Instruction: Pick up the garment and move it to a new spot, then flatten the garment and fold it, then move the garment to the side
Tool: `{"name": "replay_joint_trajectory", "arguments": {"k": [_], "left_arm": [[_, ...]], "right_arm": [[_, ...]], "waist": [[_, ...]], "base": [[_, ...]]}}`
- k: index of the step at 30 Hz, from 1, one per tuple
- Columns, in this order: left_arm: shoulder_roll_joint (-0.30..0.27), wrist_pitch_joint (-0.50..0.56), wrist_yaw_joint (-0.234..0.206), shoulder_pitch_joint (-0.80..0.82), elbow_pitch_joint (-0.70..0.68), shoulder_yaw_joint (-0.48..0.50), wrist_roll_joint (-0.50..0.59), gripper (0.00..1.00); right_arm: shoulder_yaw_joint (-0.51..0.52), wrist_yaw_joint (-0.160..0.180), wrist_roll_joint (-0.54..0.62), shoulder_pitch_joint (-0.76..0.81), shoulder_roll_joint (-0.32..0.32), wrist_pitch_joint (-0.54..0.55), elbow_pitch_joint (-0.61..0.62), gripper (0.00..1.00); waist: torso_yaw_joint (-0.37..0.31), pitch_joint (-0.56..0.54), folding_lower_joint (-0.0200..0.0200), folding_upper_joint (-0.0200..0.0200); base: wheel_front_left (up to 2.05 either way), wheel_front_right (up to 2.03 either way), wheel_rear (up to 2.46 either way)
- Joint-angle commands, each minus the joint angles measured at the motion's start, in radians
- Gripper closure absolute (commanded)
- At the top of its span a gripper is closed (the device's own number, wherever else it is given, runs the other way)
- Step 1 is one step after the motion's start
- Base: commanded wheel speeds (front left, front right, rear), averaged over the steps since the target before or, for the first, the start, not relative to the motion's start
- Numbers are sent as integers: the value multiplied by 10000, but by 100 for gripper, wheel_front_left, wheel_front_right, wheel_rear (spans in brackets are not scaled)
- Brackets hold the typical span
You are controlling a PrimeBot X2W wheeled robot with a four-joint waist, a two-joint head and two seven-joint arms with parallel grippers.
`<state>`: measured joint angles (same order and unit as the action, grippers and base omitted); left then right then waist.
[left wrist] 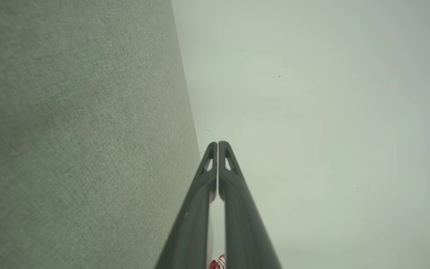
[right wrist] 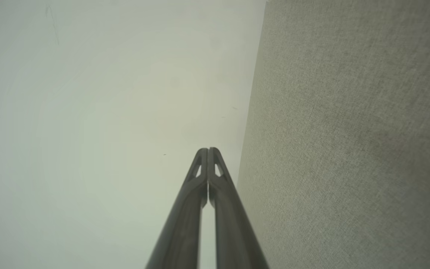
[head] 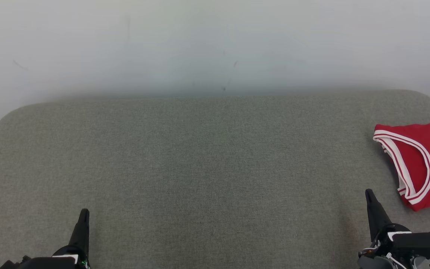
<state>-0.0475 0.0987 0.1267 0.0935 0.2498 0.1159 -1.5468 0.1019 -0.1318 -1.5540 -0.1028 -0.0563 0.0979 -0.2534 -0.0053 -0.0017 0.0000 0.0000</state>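
Nearest the camera, the left hand point(head: 83, 216) rests low over the front edge of the bench point(head: 200, 168). Its own wrist view shows its two dark fingers pressed together at the tips with nothing between them point(left wrist: 218, 144). The right hand point(head: 370, 196) sits at the opposite front corner, its fingers likewise closed at the tips and empty point(right wrist: 208, 149).

Just beyond and to the right of the right hand, near it but not touching, lies the garment point(head: 420, 164). It is a red sleeveless jersey at the far right side of the bench, running off the edge of the head view. A sliver of red also shows between the left fingers in the left wrist view point(left wrist: 217, 264). What can be seen looks compact and fairly flat. The cut-off frame does not let me say whether it is fully folded.

The jersey is probably very light, thin and limp, with a smooth knit that could slide over itself and over the grey cloth of the bench. Nothing about it looks fragile. The white-banded armhole point(head: 396, 161) appears thicker and stiffer than the body, so it would give a firmer bite. A pinch there would likely take only one layer and pull the pile open. To shift it as one piece, I would grip through all layers at the near corner.

Behind the bench stands a pale wall point(head: 215, 45).
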Motion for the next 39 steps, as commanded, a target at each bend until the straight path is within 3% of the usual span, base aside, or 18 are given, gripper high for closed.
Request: {"name": "replay_joint_trajectory", "arguments": {"k": [1,10,39], "left_arm": [[-46,40,59,141,-51,3,-160,100],[-49,197,53,219,-61,-19,-724,100],[-46,177,53,209,-61,-19,-689,100]], "right_arm": [[45,19,-114,-65,21,57,57,100],[167,21,-646,-88,87,202,119,100],[149,21,-594,-77,80,197,107,100]], "waist": [[5,4,0,0],[53,48,0,0],[53,48,0,0]], "base": [[0,0,0],[0,0,0],[0,0,0]]}}
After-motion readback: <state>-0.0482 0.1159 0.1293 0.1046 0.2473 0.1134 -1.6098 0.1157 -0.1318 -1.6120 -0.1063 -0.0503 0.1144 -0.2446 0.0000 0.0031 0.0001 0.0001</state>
